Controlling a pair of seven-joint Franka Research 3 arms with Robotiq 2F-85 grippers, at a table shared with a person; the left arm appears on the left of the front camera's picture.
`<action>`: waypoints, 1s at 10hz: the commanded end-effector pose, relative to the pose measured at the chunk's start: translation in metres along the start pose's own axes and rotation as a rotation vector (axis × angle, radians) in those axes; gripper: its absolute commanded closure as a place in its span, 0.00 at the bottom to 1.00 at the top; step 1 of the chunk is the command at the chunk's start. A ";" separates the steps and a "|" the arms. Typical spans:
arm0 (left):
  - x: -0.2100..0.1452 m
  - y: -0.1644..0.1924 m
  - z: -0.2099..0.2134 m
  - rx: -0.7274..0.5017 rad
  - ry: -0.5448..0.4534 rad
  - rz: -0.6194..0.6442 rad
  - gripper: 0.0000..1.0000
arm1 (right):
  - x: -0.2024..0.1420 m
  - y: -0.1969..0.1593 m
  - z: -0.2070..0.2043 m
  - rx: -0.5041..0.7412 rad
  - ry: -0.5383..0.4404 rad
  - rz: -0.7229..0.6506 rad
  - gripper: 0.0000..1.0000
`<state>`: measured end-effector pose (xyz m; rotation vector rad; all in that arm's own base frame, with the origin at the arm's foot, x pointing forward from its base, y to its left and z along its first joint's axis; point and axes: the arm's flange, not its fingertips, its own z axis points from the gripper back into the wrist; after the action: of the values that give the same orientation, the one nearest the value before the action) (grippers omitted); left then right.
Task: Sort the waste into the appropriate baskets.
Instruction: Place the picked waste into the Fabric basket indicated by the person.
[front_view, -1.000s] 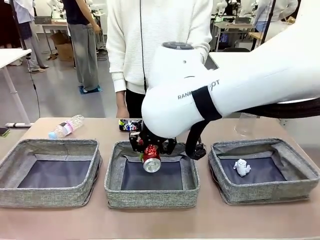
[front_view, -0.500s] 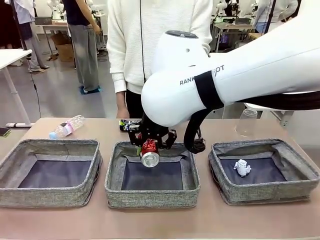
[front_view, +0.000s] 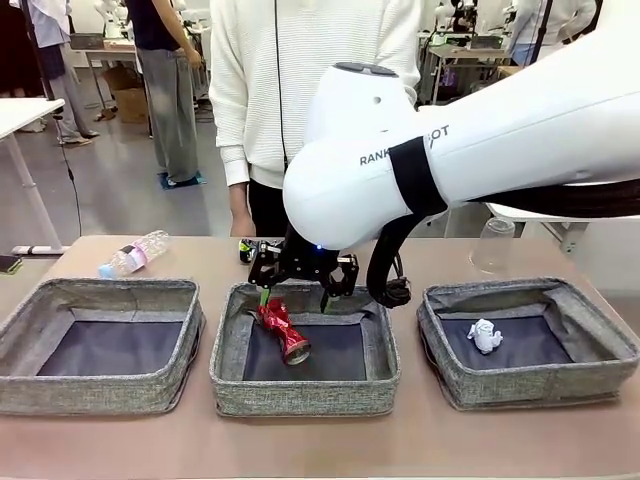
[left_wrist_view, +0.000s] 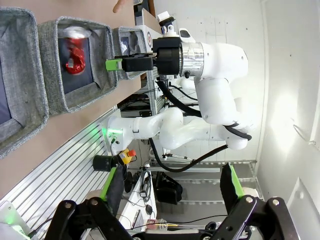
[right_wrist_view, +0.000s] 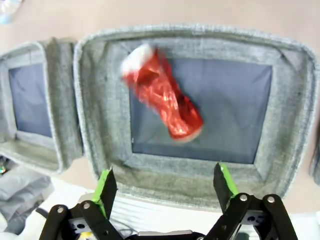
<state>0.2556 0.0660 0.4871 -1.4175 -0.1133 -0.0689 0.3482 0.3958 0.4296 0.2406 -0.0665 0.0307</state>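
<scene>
- Step in hand: release of one piece of waste over the middle basket. Judging by how things lie, that drop is done or all but done.
- Left hand (left_wrist_view: 171, 180): fingers wide apart, holding nothing, aimed away from the counter (front_view: 320, 440).
- Bottle (front_view: 133, 254): clear with a blue cap, on its side on the counter behind the left basket (front_view: 100, 395), whose dark floor shows bare.
- Dark can (front_view: 248, 250): on its side on the counter just behind the middle basket (front_view: 300, 395), partly hidden by the arm.
- Red can (front_view: 282, 331): inside the middle basket, tilted, silver end toward the camera. Its body looks dented and crumpled, and it is blurred in the right wrist view, so it may be falling or rolling. It is free of the fingers.
- Right hand (front_view: 294, 298): hangs above the back of the middle basket, green pads spread apart with nothing between them.
- Cup (front_view: 492, 245): clear plastic, seemingly rim-down on the counter behind the right basket (front_view: 530, 385).
- Wad (front_view: 484, 336): small and white, lying on the right basket's floor.
- Next move, as I judge it: lift the right hand clear of the soft wall, then go for the dark can nearby. It lies low on its side, so the fingers must straddle its round body.
</scene>
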 end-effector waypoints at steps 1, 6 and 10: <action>-0.002 -0.002 -0.002 -0.018 -0.006 -0.002 0.00 | 0.000 -0.003 0.004 0.022 0.032 0.022 0.00; -0.002 -0.002 -0.002 -0.018 -0.006 -0.002 0.00 | 0.003 -0.016 0.036 0.281 0.178 0.011 0.00; -0.002 -0.002 -0.002 -0.018 -0.006 -0.002 0.00 | -0.007 -0.167 0.140 0.918 0.259 -0.271 0.00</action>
<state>0.2553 0.0662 0.4876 -1.4169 -0.1156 -0.0692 0.3547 0.2670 0.5564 1.0328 0.1779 0.0196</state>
